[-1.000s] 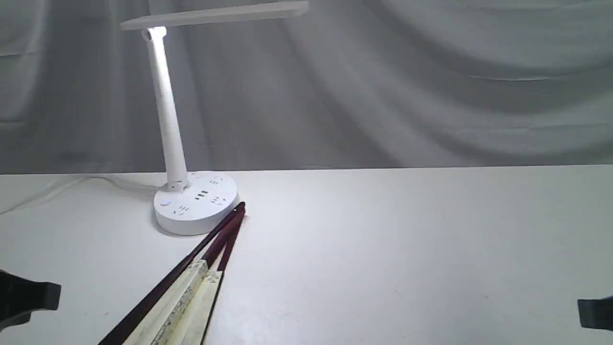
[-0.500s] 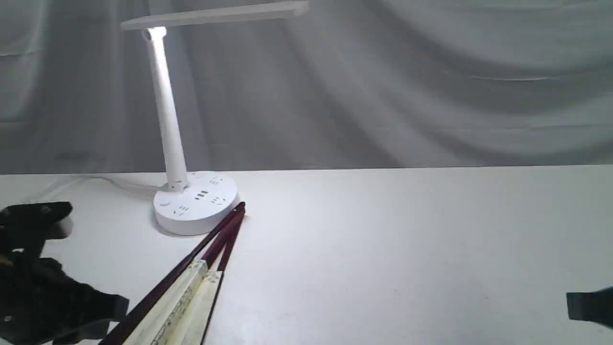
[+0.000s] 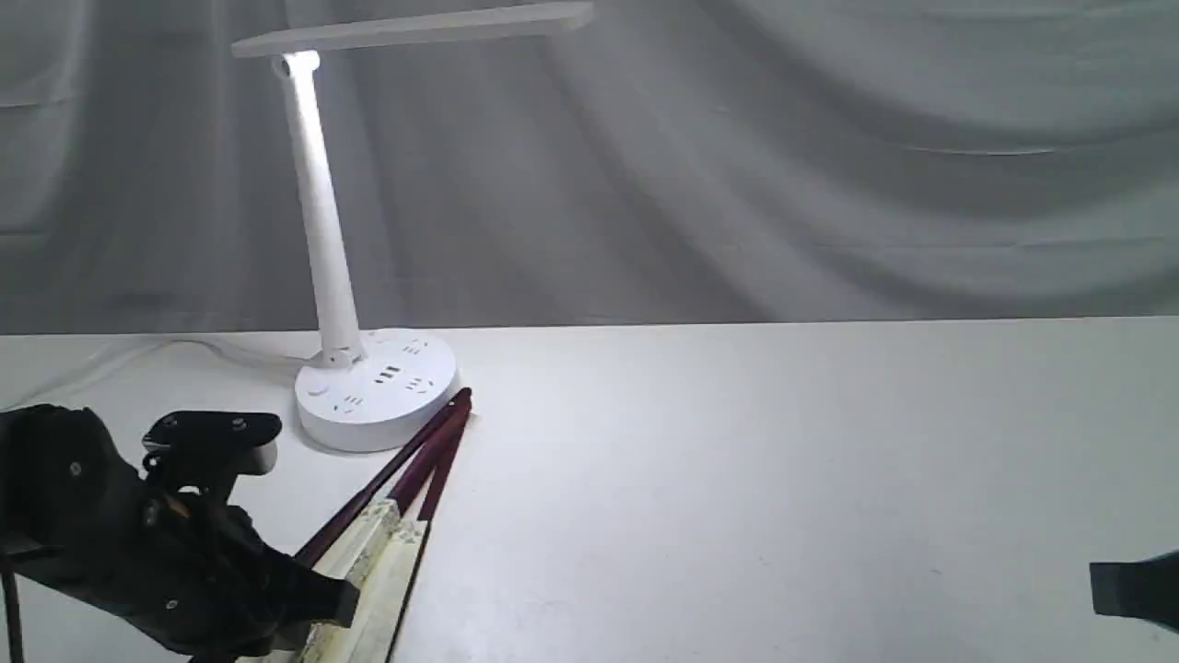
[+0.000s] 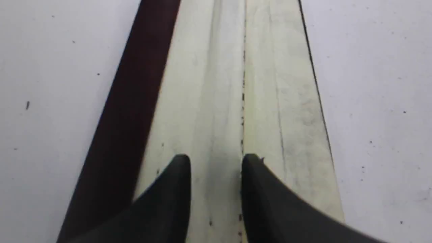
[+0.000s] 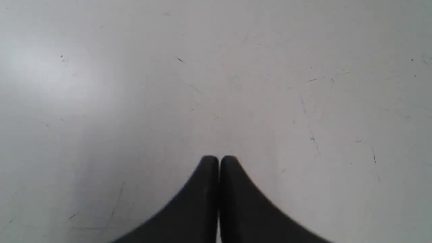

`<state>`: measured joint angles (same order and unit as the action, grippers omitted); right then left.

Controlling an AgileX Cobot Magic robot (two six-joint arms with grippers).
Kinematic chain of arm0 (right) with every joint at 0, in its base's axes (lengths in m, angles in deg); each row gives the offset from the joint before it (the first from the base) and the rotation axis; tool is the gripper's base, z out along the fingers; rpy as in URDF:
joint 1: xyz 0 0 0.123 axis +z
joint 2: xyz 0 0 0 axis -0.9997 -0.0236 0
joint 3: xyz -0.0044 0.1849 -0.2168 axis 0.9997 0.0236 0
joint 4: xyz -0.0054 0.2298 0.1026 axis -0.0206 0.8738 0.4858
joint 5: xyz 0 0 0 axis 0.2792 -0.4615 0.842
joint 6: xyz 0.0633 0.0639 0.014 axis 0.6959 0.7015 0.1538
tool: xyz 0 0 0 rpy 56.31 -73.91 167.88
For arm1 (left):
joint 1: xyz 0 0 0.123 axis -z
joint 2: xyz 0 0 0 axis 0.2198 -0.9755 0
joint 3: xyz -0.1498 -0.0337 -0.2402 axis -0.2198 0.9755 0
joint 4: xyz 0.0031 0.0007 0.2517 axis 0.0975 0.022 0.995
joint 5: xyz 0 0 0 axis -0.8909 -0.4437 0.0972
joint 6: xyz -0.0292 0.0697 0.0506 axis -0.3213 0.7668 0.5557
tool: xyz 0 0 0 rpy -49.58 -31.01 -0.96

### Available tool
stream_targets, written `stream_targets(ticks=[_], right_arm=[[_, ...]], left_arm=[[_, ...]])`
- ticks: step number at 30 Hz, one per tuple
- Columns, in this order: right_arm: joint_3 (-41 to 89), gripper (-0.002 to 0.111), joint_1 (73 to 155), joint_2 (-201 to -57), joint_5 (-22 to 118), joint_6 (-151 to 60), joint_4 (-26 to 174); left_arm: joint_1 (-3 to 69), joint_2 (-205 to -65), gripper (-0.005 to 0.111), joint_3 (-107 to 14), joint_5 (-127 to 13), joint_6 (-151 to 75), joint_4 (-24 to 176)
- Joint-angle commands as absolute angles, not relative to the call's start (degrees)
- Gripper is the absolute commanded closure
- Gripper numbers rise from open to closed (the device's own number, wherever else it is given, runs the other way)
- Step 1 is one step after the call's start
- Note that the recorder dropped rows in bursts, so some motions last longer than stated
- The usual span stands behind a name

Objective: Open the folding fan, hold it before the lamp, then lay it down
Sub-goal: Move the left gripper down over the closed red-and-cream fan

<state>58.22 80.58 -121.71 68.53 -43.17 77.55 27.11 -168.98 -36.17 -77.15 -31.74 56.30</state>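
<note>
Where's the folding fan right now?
Exterior view, lower left: the folding fan lies with its pivot end beside the lamp base, left gripper's fingers over its leaf.

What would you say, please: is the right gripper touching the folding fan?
Apart. The exterior view shows the right gripper at the right edge, the folding fan far left, table between.

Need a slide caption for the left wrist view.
Left hand, fingers apart, over the folded fan lying on the white table.
</note>
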Motion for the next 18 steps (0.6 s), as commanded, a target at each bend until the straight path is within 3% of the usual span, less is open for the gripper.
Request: stream_targets(ticks=[1,8,14,18], right_arm=[[57.8,0.108,80.7,-121.77,68.05,-43.33,78.09],[57.8,0.108,80.7,-121.77,68.05,-43.33,78.09],[57.8,0.108,80.7,-121.77,68.05,-43.44,78.09],[57.8,0.108,80.7,-121.77,68.05,-43.44,78.09]], left_arm=[[27.59,-171.36,0.08,-37.01,-75.74,-31.28,56.3],[27.59,-172.61,0.079,-37.37,-72.8,-31.03,58.37],[27.59,-172.61,0.062,-37.59,-72.67,-31.03,58.64],[27.59,-172.61,0.059,-37.59,-72.67,-29.43,58.88]])
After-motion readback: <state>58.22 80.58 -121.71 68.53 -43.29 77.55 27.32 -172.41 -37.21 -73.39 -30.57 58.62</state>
